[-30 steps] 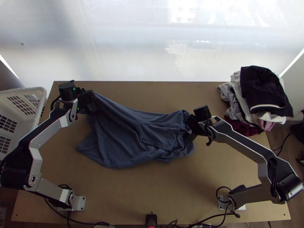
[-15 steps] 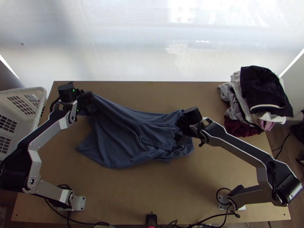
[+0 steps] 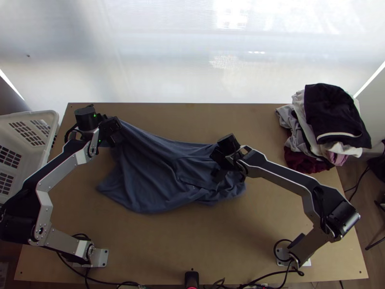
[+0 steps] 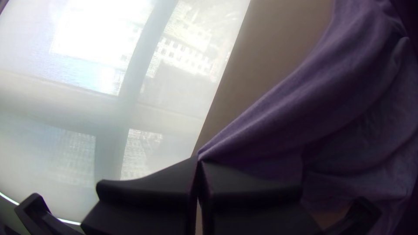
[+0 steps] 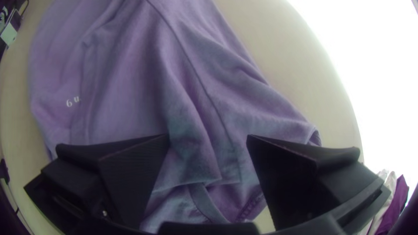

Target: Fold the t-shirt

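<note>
The blue-grey t-shirt [image 3: 154, 168] lies bunched and wrinkled across the middle of the table, stretched toward the far left. There my left gripper [image 3: 115, 137] holds its upper left corner. In the left wrist view the left gripper [image 4: 199, 163] is shut on a point of the cloth [image 4: 300, 95], which runs off in taut folds. My right gripper [image 3: 219, 176] is over the shirt's right part. The right wrist view has the right gripper [image 5: 208, 143] open, with the shirt's creased fabric [image 5: 130, 87] below and between its fingers; a hem or collar band [image 5: 202, 200] shows there.
A pile of dark, white and maroon clothes [image 3: 332, 115] sits at the table's far right corner. A white basket [image 3: 53, 115] stands beyond the left edge. Bare tabletop [image 3: 192, 241] stretches in front of the shirt, with cables along the near edge.
My right gripper has moved left over the shirt, from its right end further inward. The left arm has stayed nearly still, and the shirt lies almost the same.
</note>
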You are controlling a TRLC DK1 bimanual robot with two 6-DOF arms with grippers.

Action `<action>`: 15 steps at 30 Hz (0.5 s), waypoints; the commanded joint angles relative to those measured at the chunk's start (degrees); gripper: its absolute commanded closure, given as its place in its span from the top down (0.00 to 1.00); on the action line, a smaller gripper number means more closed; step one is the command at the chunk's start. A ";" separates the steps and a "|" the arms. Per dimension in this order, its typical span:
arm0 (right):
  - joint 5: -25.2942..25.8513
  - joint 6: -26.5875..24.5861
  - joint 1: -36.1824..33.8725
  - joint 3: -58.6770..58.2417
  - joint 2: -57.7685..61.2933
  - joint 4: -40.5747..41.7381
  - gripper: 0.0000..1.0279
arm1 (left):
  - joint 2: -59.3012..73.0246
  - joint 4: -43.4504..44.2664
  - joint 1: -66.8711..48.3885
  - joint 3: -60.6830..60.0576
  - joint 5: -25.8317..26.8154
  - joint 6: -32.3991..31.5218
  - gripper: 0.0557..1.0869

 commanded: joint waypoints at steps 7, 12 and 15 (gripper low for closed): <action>-3.93 -3.02 -0.98 1.67 5.11 3.22 0.16 | -1.08 -0.16 0.59 0.14 -0.57 -0.01 0.04; -4.19 -3.81 -2.38 1.75 5.29 3.40 0.03 | -1.44 -0.16 1.03 -0.04 -0.66 -0.01 0.04; -4.63 -3.72 -3.26 2.37 1.51 1.20 0.03 | -2.49 -0.68 1.20 -0.04 -0.66 -0.01 0.04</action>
